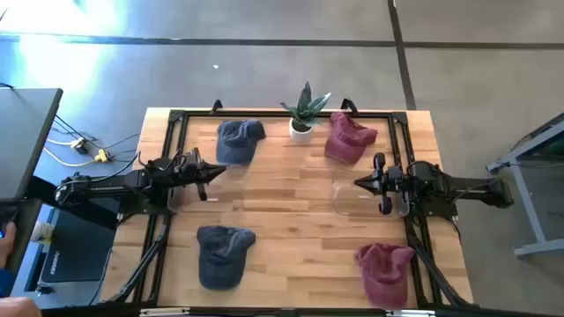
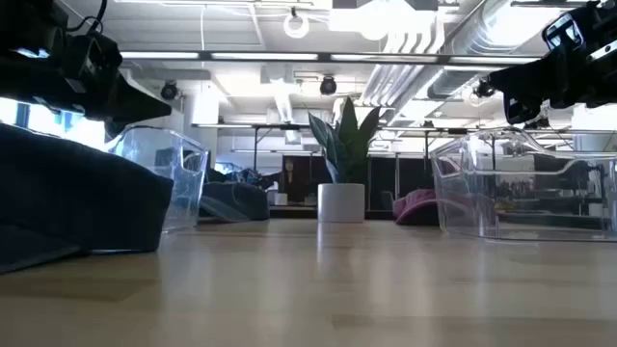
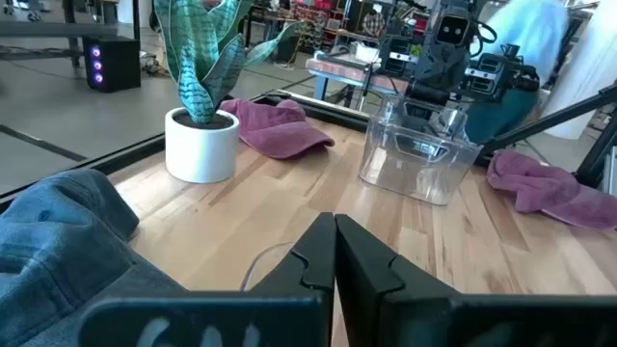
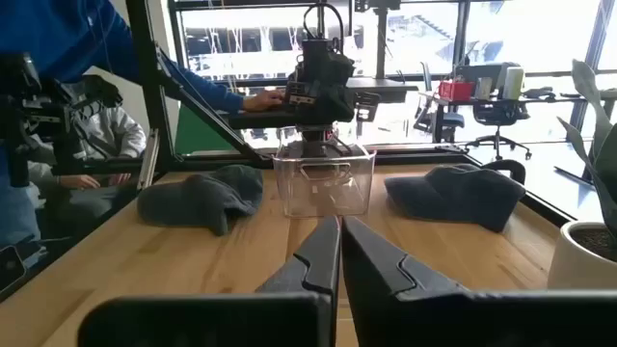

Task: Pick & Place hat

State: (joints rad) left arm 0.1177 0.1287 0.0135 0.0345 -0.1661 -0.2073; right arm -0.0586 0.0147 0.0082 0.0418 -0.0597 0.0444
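Four hats lie flat on the wooden table: a blue one at the far left, a blue one at the near left, a maroon one at the far right and a maroon one at the near right. My left gripper is shut and empty, held above the table's left side next to the far blue hat. My right gripper is shut and empty, above the right side over a clear bin. The two grippers point at each other.
A potted plant stands at the far middle. A clear bin stands below the left arm, and another below the right arm. A black frame runs round the table. People sit beyond the left edge.
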